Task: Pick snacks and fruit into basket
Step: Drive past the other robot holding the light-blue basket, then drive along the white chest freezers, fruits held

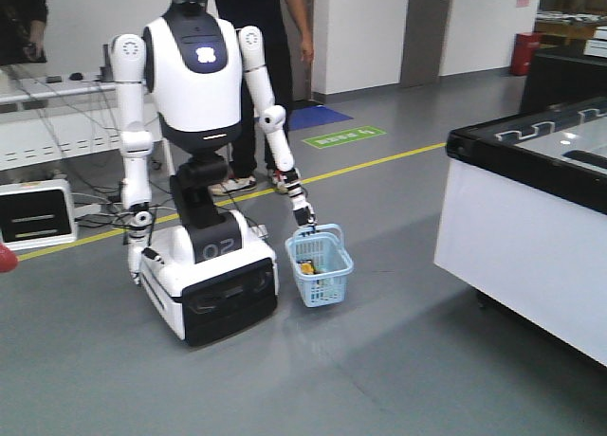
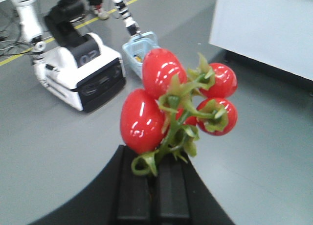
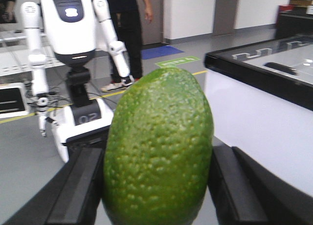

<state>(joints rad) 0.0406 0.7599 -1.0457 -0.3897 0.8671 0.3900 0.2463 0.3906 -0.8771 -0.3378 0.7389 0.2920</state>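
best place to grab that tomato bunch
The green stem, approached from the stem end of the tomato bunch, as the left gripper does: it is thin and fits between the fingers, while the round glossy tomatoes would likely slip.

One humanoid robot [image 1: 194, 76], one blue basket [image 1: 327, 284], one green fruit [image 3: 159, 151], four red tomatoes [image 2: 159, 73], perhaps a fifth behind.

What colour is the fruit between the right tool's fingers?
Green, with pebbled skin. The fruit shows best in the right wrist view.
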